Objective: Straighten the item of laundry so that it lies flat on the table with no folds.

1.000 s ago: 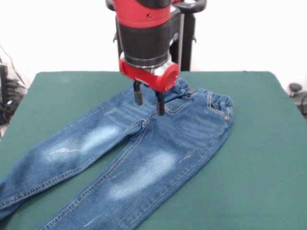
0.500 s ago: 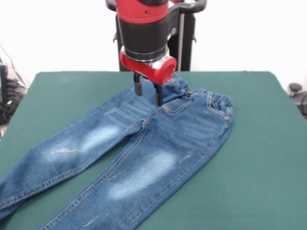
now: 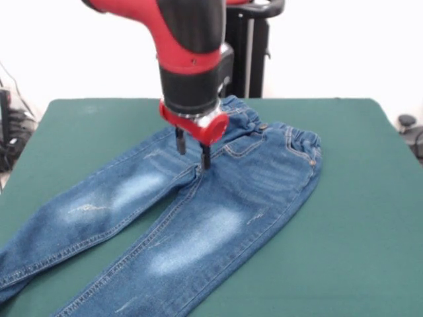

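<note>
So the small pair of blue denim jeans with pale faded thighs (image 3: 198, 211) lay spread on the dark green felt table (image 3: 357, 218), legs running off left of the waistband, which sat at the far right. The red and black gripper (image 3: 193, 155) had slid leftward from the waistband side toward the crotch seam, fingers wide open, holding nothing. Looked pretty much flat already, so probably just a last check.

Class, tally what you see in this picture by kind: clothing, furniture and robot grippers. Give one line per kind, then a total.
Clothing: 1, the jeans
Furniture: 1, the green table
Robot grippers: 1, the gripper, jaws apart over the jeans
Total: 3
</note>
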Tool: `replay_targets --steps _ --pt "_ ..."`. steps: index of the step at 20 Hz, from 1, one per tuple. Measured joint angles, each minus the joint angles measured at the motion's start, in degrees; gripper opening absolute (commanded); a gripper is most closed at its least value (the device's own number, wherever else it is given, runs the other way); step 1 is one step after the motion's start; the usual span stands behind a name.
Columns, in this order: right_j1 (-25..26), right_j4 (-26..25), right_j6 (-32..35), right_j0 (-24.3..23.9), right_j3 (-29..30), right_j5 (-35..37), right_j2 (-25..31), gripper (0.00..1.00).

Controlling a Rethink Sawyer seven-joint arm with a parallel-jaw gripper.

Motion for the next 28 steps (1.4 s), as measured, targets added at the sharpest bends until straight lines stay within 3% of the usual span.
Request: replay_targets --steps 6,17,21,28 --pt "6.66 0.3 0.0 -1.56 -0.93 -4.29 0.16 1.0" --pt "6.44 0.01 0.0 -1.53 -1.56 -3.36 0.12 1.0" --pt "5.15 -1.56 0.0 -1.19 -1.54 -1.94 -0.15 1.0" --pt "-1.42 -3.55 0.0 -0.73 -1.51 7.11 -0.66 1.0"
